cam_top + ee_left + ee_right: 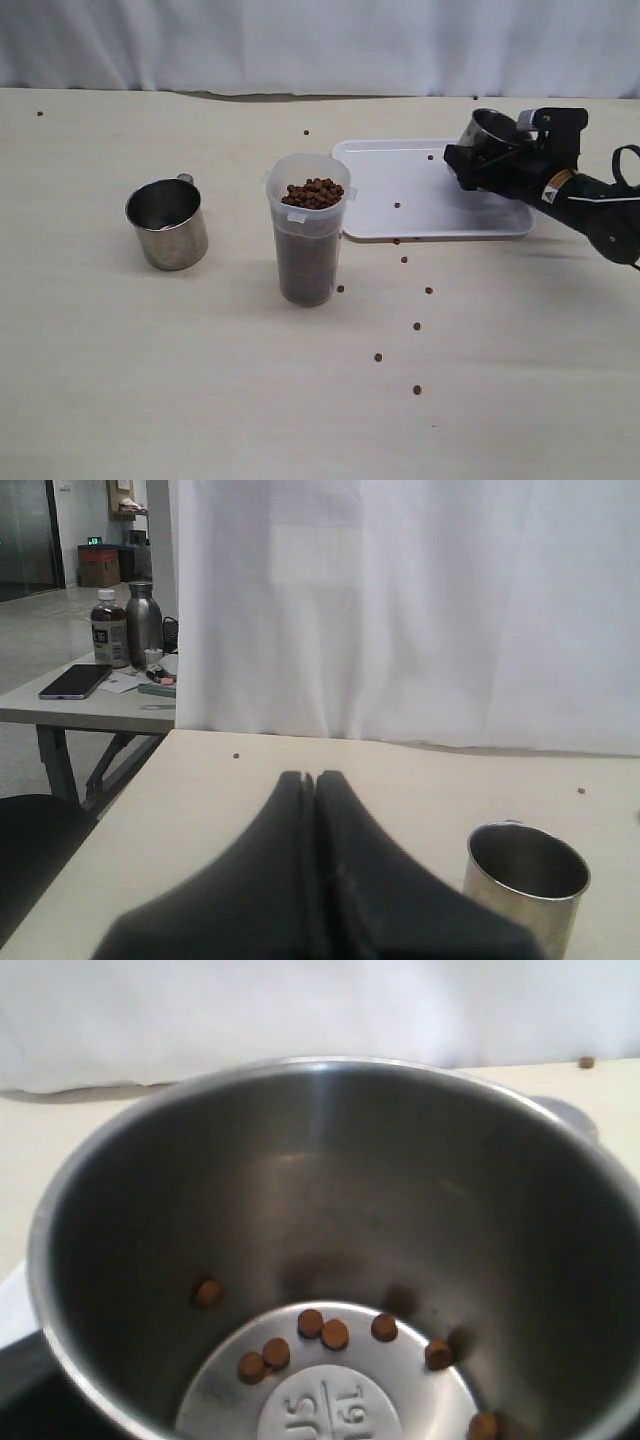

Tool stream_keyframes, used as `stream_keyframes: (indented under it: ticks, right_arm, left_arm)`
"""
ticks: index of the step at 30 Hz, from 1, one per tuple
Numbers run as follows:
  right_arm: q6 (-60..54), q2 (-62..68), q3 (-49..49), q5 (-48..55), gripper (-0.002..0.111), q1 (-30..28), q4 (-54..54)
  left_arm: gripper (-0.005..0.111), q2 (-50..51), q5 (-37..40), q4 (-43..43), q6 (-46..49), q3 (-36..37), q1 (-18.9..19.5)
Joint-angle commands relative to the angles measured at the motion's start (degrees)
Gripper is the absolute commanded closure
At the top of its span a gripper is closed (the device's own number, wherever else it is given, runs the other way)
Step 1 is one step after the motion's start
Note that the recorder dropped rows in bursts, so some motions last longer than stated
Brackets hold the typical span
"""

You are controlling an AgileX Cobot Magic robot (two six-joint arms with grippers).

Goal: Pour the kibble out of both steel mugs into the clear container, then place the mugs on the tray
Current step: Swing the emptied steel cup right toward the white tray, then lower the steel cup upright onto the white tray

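One steel mug gripped in wide-set right end effector by tray; left end effector closed, empty.

on the inner bottom of the steel mug, stamped characters are partly read as "us" above "16", the rest being cut off.

The left steel mug and right steel mug are shiny metal; the clear container frosted translucent plastic; the tray smooth white plastic; the kibble matt; the worktop pale matt wood-grain.
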Motion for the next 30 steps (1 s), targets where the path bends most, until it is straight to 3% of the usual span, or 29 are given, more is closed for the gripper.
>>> stream_keyframes:
  ticks: [1, 20, 25, 30]
  right_arm:
    - [-0.6, 0.6, -1.3, -0.8, 0.103, 1.3, -1.5]
    - [-5.6, 0.6, -2.2, 6.5, 0.102, 2.0, -0.8]
    - [-5.6, 0.6, -2.2, 7.6, 0.082, 2.0, -1.4]
    - [-5.4, 0.6, -2.2, 11.1, 0.045, 2.0, -1.5]
  left_arm:
    - [0.107, -0.2, -0.6, -0.2, -0.2, 0.1, -0.4]
    - [0.107, -0.2, -0.8, -0.2, -0.2, 0.1, -0.4]
    - [0.107, -0.2, -0.8, -0.2, -0.2, 0.1, -0.4]
    - [0.107, -0.2, -0.8, -0.2, -0.2, 0.1, -0.4]
